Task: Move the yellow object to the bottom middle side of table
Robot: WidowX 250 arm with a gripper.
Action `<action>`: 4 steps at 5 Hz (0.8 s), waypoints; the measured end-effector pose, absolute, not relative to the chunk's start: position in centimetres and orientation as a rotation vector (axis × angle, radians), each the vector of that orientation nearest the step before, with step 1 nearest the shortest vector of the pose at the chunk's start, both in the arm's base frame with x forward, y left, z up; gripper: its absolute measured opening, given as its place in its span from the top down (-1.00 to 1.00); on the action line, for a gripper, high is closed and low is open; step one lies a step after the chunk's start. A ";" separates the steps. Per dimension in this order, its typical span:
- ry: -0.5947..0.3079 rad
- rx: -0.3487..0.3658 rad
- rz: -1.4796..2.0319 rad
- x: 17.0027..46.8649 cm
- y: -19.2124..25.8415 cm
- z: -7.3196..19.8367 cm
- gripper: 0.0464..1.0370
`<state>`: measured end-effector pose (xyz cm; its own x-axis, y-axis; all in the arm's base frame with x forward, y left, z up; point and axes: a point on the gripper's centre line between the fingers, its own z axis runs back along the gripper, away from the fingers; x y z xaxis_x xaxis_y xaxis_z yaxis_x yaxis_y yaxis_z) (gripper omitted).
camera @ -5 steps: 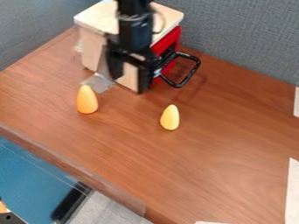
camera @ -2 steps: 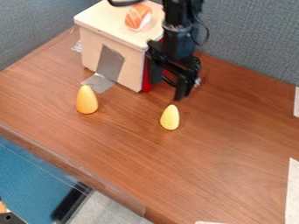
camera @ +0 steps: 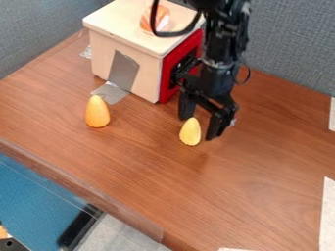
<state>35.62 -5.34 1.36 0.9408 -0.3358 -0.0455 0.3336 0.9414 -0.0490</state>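
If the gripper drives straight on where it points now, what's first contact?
Probably the pale yellow piece: the gripper points down, open, with the piece roughly between its fingers in view. Depth is unclear, so it could meet the tabletop first.

This looks like a robotics lab set up in an office-like room. A black robot arm [camera: 220,61] hangs over a wood-grain surface [camera: 262,196], with grey fabric-covered panels [camera: 288,54] standing behind it at the far side and far left, like cubicle dividers. Pale strips [camera: 326,211] lie along the surface's right edge. The toy kitchen box [camera: 140,71], wooden with a red side, has grey tape [camera: 122,70] on it and seems part of a test scene, as do the small yellow piece [camera: 190,132] and orange-yellow piece [camera: 97,112] standing out in front.
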 end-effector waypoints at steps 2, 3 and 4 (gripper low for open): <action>0.063 -0.018 -0.345 35.5 -5.4 1.2 -0.24; 0.084 -0.011 -0.360 35.2 -5.2 1.3 0.17; 0.074 -0.010 -0.376 34.7 -5.0 2.5 0.17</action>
